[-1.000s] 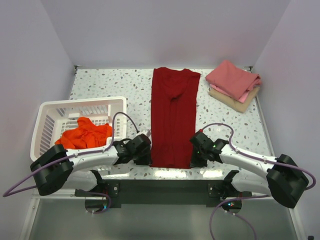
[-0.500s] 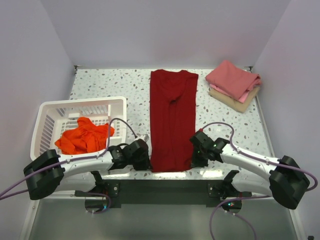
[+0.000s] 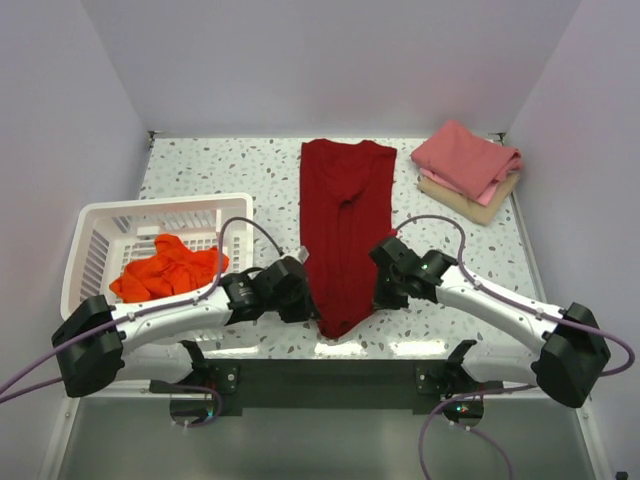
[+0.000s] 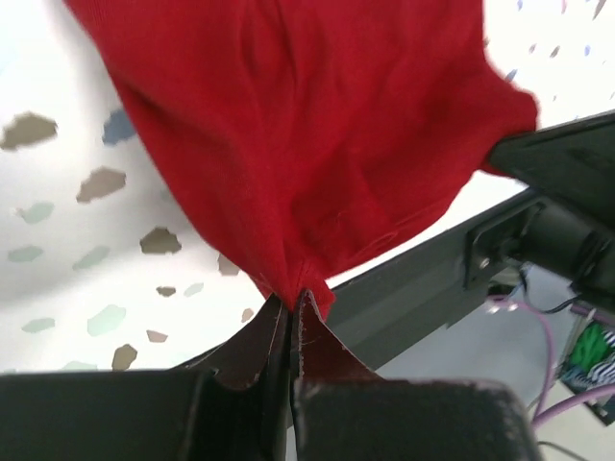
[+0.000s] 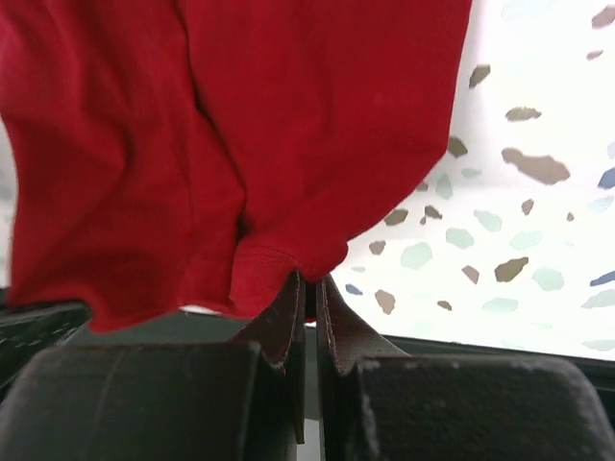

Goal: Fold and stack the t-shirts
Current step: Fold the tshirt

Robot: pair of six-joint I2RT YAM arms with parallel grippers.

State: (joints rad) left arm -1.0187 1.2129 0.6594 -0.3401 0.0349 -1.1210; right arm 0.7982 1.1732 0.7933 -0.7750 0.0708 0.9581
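A long dark crimson t-shirt lies down the middle of the table, folded narrow, collar end at the far side. Its near hem is lifted into a sagging point. My left gripper is shut on the hem's left corner. My right gripper is shut on the right corner. A bright orange-red t-shirt lies crumpled in the basket. A folded pink t-shirt sits on a folded tan t-shirt at the back right.
The white slotted basket stands at the left, close to my left arm. The table's near edge and the dark mounting rail lie just under the lifted hem. Speckled tabletop shows between the basket and the crimson shirt.
Both grippers have risen and moved away from the near edge, lifting the crimson shirt's hem corners off the table. The hem now sags to a point between them. The left gripper closed during this.
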